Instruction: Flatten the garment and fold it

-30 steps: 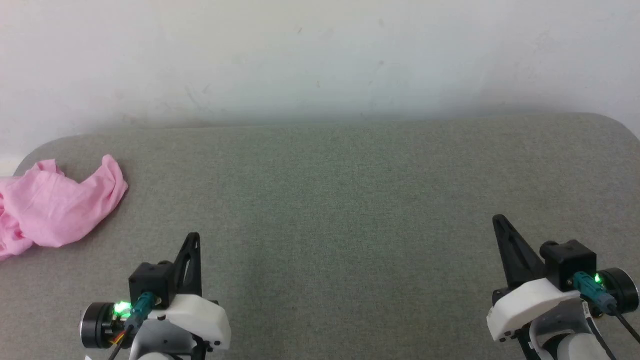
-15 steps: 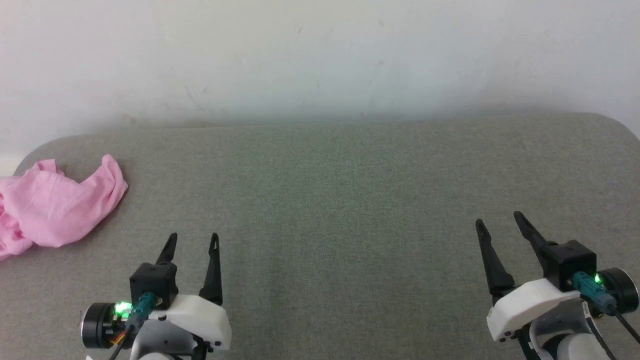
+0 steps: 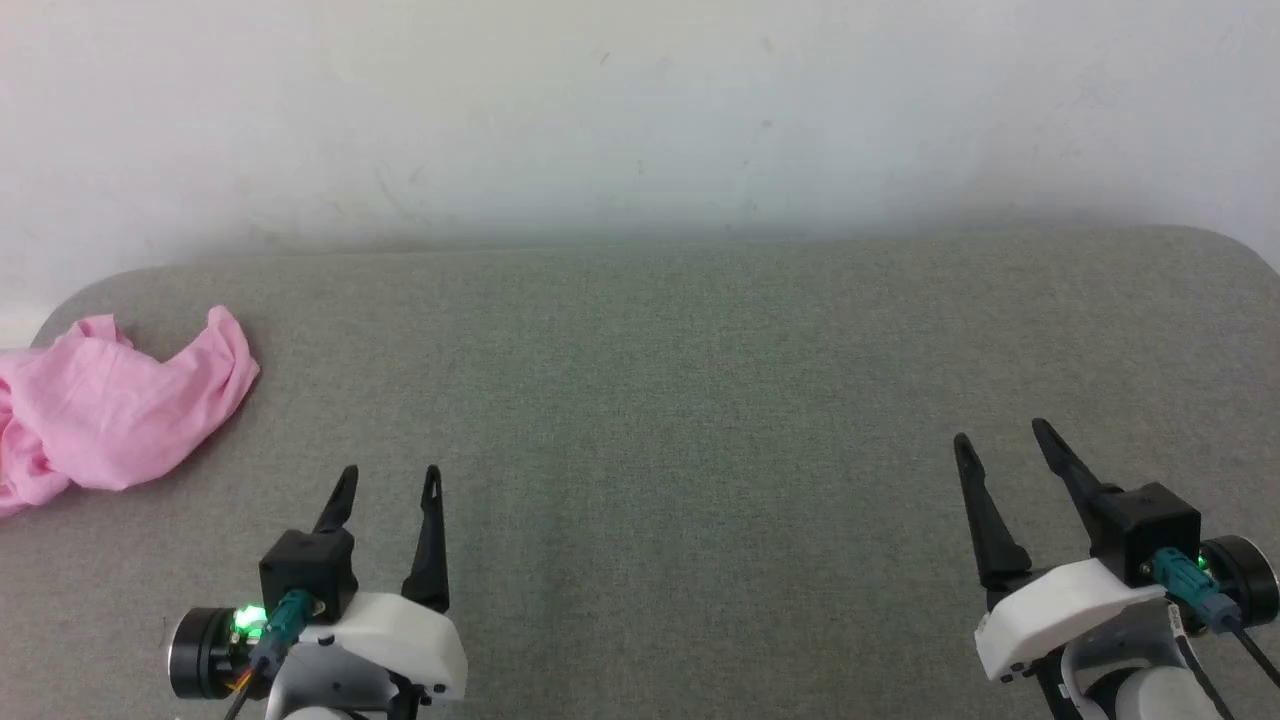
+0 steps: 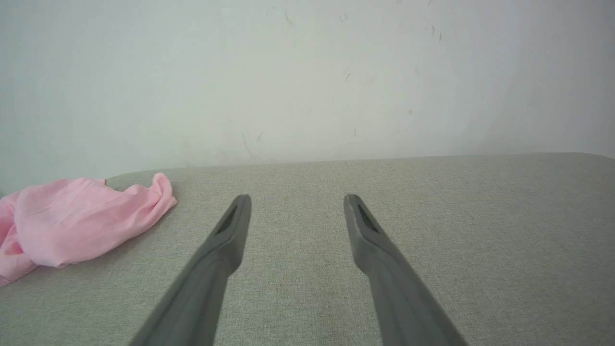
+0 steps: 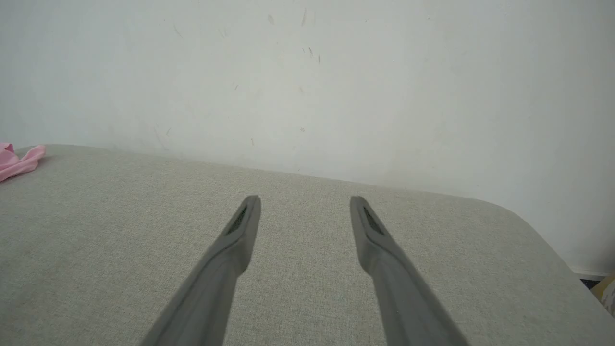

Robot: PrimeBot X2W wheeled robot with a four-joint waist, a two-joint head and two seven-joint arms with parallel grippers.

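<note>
Left gripper [image 3: 390, 472] and right gripper [image 3: 1001, 432], both shut a second ago, now stand with fingers spread, empty; crumpled pink garment [image 3: 120, 410] unmoved at the far-left edge of the grey cushion [image 3: 640, 380], well apart from both.

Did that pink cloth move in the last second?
No. The garment keeps its place at the grey cushion's left corner; the whole view shifted slightly with the camera.

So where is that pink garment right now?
In the head view the pink garment lies crumpled at the left edge of the grey padded surface, ahead and left of the left gripper.
</note>
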